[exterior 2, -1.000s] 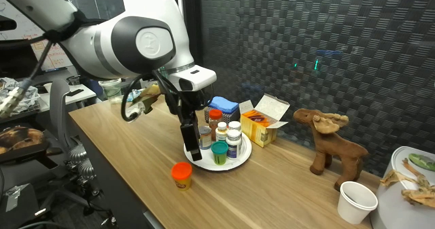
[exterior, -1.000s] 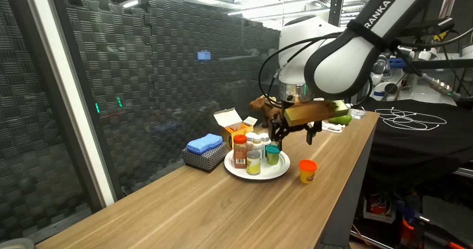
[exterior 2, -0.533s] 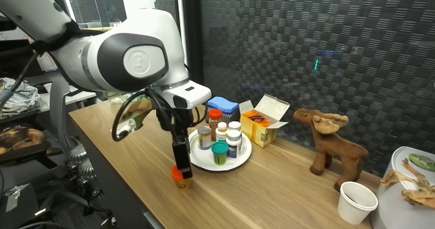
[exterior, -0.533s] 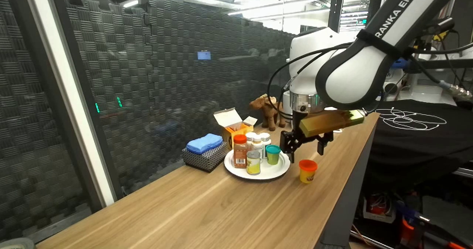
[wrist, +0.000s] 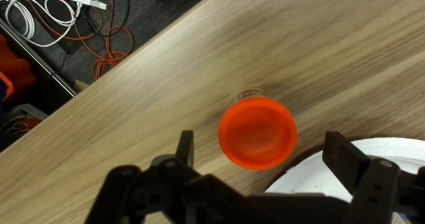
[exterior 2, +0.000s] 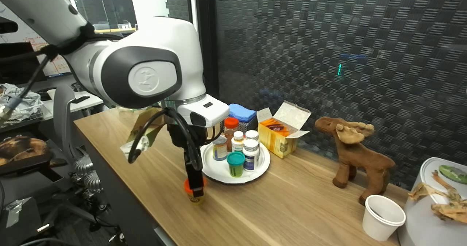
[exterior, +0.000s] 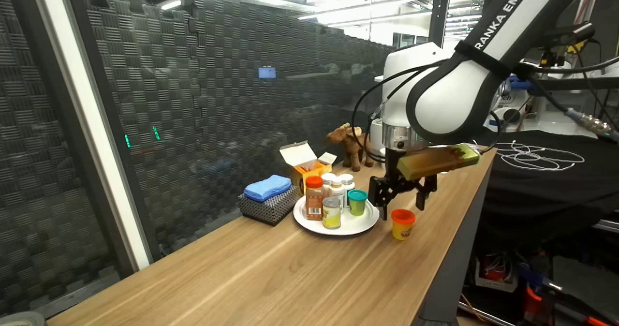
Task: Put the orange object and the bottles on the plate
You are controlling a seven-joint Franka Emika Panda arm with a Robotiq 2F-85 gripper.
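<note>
so, in an exterior view, my end effector (exterior: 403,210) hangs spread by the orange-lidded tub (exterior: 402,230), near the plate (exterior: 354,225). in an exterior view, it partly hides that tub, and bottles (exterior 2: 250,156) stand upright on the plate. in the wrist view, the tub shows between my parted fingers (wrist: 342,159), just off the plate.

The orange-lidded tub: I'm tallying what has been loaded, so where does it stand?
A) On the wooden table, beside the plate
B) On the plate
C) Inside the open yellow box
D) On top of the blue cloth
A: in an exterior view the orange-lidded tub stands upright on the wooden table, with a strip of wood showing between it and the plate.
</note>
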